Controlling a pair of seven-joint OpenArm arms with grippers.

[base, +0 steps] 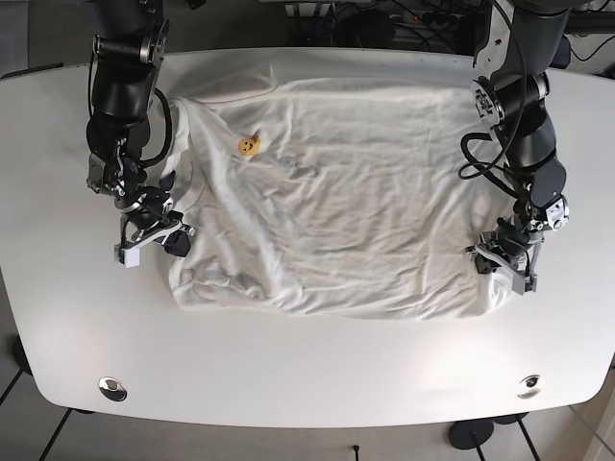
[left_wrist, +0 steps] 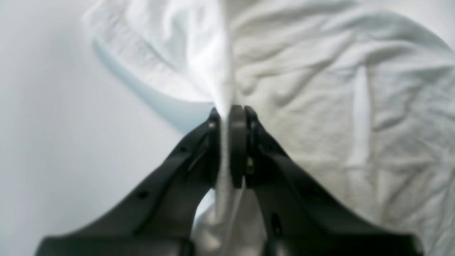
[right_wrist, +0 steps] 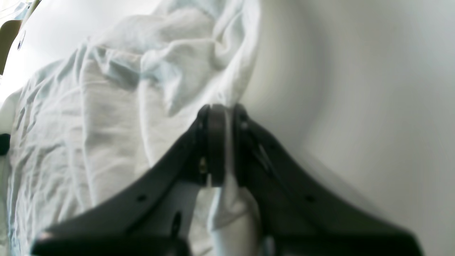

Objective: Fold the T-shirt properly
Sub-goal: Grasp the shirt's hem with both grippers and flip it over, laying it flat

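Here we find the white T-shirt spread across the table, wrinkled. Our left gripper is pinched tight on a ridge of cloth at one side edge, and our right gripper is likewise closed on the opposite edge. The fabric looks light, limp and probably prone to slipping, so we judge hems and seams the surest holds.

Both arms are black with silver joints and black cables; the fingers are matte black.
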